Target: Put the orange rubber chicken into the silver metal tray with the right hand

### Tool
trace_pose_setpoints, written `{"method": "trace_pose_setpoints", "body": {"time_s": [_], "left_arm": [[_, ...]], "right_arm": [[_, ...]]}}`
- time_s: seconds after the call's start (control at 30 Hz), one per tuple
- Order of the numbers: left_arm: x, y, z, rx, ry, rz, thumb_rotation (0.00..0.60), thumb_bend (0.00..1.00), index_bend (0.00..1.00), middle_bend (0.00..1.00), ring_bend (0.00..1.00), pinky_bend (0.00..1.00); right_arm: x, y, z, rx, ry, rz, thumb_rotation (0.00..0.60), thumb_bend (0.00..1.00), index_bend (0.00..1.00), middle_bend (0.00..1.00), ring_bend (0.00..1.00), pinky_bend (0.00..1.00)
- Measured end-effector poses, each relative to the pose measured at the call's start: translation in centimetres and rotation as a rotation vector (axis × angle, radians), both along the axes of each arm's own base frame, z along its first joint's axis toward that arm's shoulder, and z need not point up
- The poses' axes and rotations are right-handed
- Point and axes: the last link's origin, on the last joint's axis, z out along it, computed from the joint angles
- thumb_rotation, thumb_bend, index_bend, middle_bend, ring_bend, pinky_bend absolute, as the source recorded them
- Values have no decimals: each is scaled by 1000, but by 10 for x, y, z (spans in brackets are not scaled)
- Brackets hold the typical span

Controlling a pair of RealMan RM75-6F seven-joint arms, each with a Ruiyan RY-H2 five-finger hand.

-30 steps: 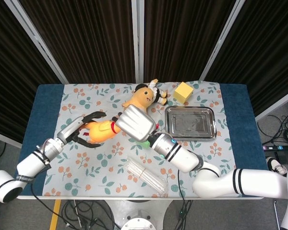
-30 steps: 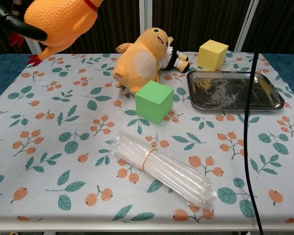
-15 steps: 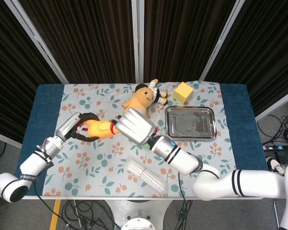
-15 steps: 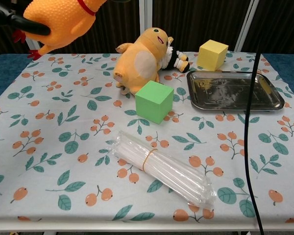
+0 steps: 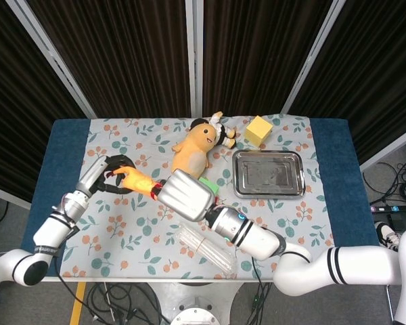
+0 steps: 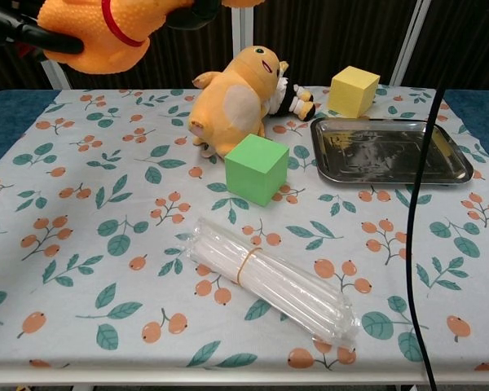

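The orange rubber chicken (image 5: 137,181) (image 6: 98,28) hangs in the air over the table's left side, a red band around its neck. My left hand (image 5: 110,181) (image 6: 20,32) grips its tail end with dark fingers. My right hand (image 5: 187,195) shows its silver back in the head view and covers the chicken's head end. In the chest view its dark fingers (image 6: 197,11) lie around the chicken's neck; whether they grip it is hidden. The silver metal tray (image 5: 269,174) (image 6: 387,151) lies empty at the right.
An orange plush toy (image 5: 195,145) (image 6: 236,102) lies at the back middle, with a green cube (image 6: 257,169) in front of it. A yellow cube (image 5: 258,131) (image 6: 354,90) sits behind the tray. A clear bag of straws (image 5: 206,249) (image 6: 269,281) lies near the front edge.
The left hand has closed on the chicken. The right hand has moved down-left in the head view and its fingers are still at the chicken's head end.
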Motion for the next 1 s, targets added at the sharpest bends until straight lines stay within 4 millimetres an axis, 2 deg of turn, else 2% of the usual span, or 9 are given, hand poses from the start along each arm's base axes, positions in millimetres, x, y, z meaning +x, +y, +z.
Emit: {"method": "trace_pose_setpoints", "body": {"time_s": [0.13, 0.2, 0.23, 0.3, 0.4, 0.47, 0.63, 1.0], "left_arm": [[0, -4, -1, -4, -5, -9, 600, 565, 567, 715, 656, 746], [0, -6, -2, -9, -8, -18, 600, 495, 433, 587, 546, 652], [0, -7, -2, -11, -10, -23, 600, 471, 398, 547, 507, 614], [0, -9, -1, -17, -19, -32, 600, 397, 306, 405, 358, 486], [-1, -13, 0, -24, -26, -48, 600, 323, 232, 234, 184, 359], [-2, -15, 1, -23, -32, -55, 600, 300, 216, 177, 134, 311], [-4, -17, 4, -4, -42, -65, 600, 294, 204, 111, 91, 232], [10, -22, 2, -42, -33, -146, 600, 289, 202, 106, 86, 212]], "right_arm": [[-4, -8, 4, -21, -8, -25, 600, 292, 973, 812, 786, 1000], [-7, -13, 6, -27, -13, -41, 600, 291, 973, 812, 786, 1000], [-8, -15, 7, -30, -14, -47, 600, 291, 973, 812, 787, 1000], [-9, -20, 9, -36, -16, -59, 600, 291, 973, 812, 786, 1000], [-10, -25, 10, -40, -24, -73, 600, 291, 973, 812, 786, 1000], [-10, -27, 11, -37, -30, -81, 600, 291, 973, 813, 786, 1000], [-10, -29, 8, -26, -30, -85, 600, 291, 973, 813, 786, 1000], [-6, -27, 6, -22, -32, -75, 600, 291, 973, 813, 786, 1000]]}}
